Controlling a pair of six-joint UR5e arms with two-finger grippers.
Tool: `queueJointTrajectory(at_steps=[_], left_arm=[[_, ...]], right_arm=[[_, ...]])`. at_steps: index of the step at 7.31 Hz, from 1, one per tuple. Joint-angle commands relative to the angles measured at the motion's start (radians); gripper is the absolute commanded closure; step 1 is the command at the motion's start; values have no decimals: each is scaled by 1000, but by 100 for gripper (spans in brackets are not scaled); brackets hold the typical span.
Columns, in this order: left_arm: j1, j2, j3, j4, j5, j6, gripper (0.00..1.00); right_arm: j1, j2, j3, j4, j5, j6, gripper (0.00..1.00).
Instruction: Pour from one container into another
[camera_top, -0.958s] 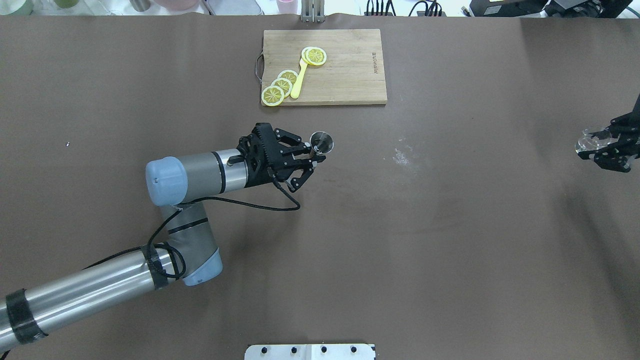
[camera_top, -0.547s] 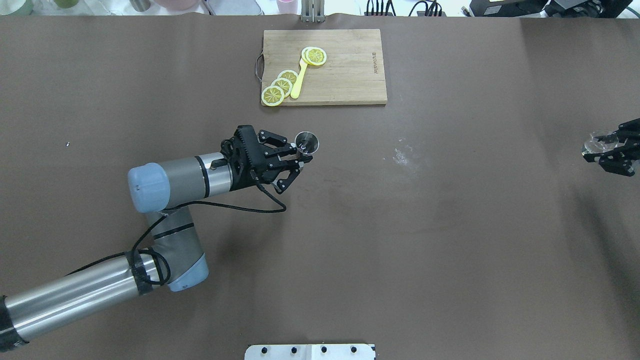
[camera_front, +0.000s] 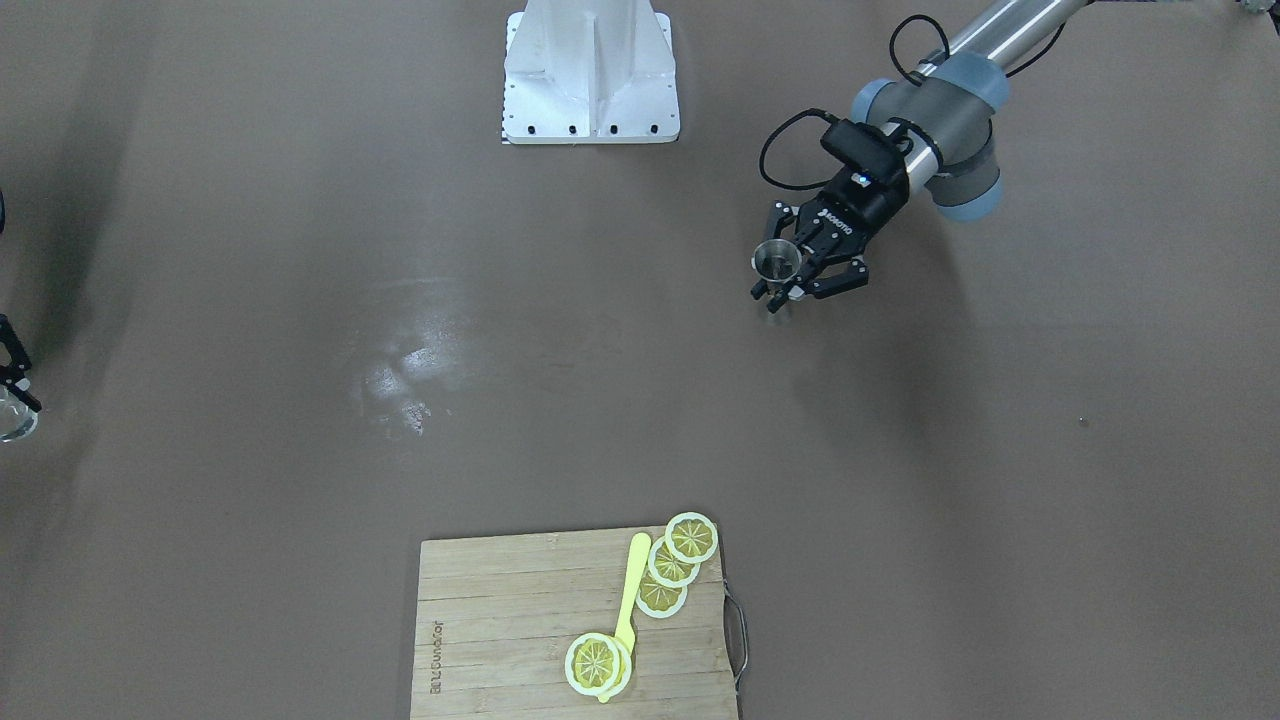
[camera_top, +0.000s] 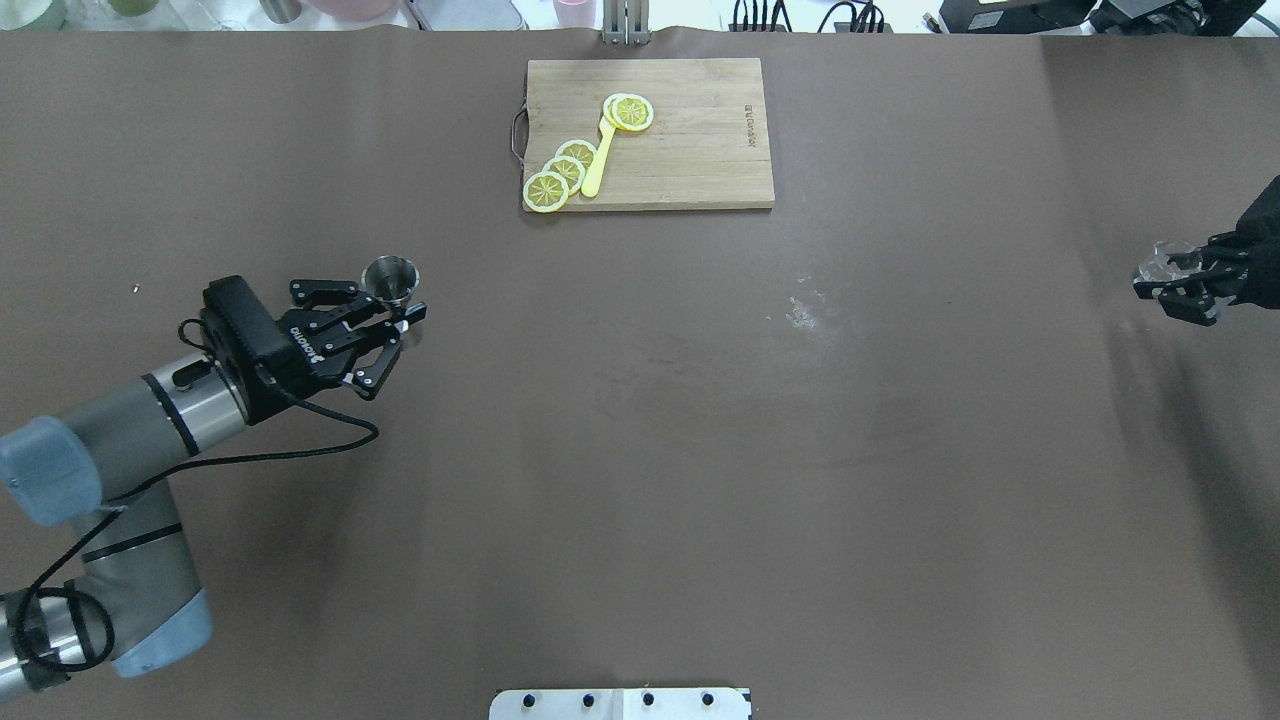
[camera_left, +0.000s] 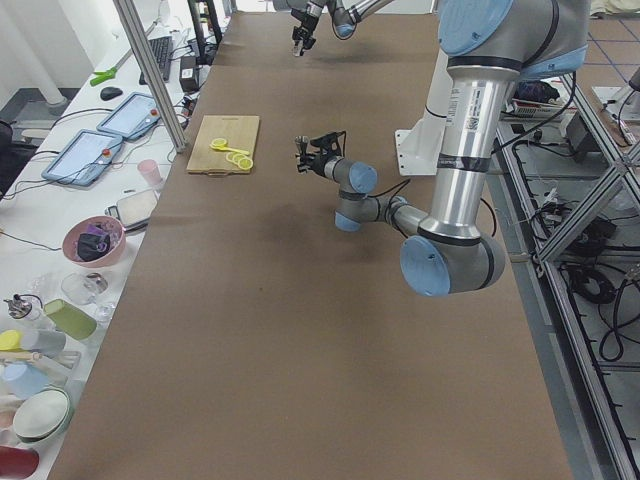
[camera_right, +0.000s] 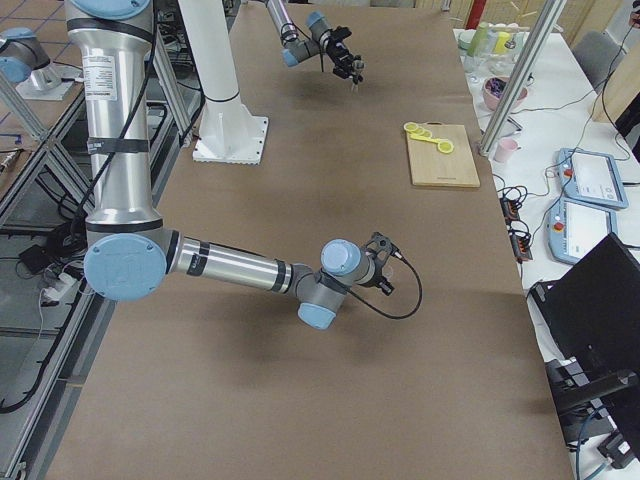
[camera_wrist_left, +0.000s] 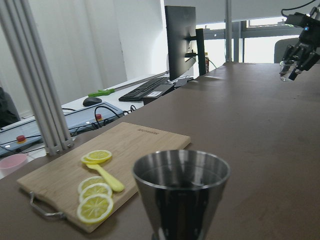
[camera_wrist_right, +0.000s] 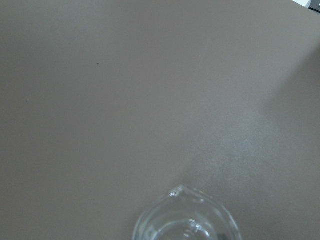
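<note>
The left gripper (camera_top: 400, 322) is clamping the jigger (camera_top: 390, 278) by its narrow waist and holding it upright, mouth up, over the left part of the table (camera_top: 700, 450), nearer the robot than the board (camera_top: 690, 140) and well apart from it. The jigger is seemingly hanging well clear of the tabletop, though the overhead angle is making that hard to judge. From the left wrist camera its upper cone is showing dark inside, and whether anything is in it cannot be told. White lettering on the gripper's black body is reading ROBOTIQ. The right gripper (camera_top: 1168, 285) is closing its fingers on the glass (camera_top: 1160, 262) at the far right edge of the table, well apart from the jigger; the right wrist view is showing the glass's rim with a small pouring lip, above bare tabletop. On the board, lemon slices (camera_top: 546, 190) are lying overlapped beside a yellow utensil (camera_top: 598, 165), with one more slice at the utensil's far end. A short dark stamp is running along the board's right edge, too small to read.
</note>
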Motion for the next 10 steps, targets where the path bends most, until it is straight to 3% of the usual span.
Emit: queueJointTrajectory(at_steps=[1, 3, 5, 7, 9, 10], left_arm=[[12, 115, -43, -15, 153, -94, 100], [12, 154, -37, -13, 340, -143, 100], [16, 156, -6, -1, 468, -186, 100], [58, 156, 87, 2, 603, -316, 100], [71, 168, 101, 26, 645, -383, 100], [79, 204, 62, 103, 654, -469, 100]], right_arm=[[-43, 15, -7, 36, 5, 75, 100], [-63, 16, 15, 40, 10, 104, 100], [-99, 14, 9, 54, -1, 101, 100], [-112, 14, 7, 54, -4, 100, 100], [-119, 14, 7, 53, -7, 97, 100], [-122, 14, 7, 54, -7, 97, 100]])
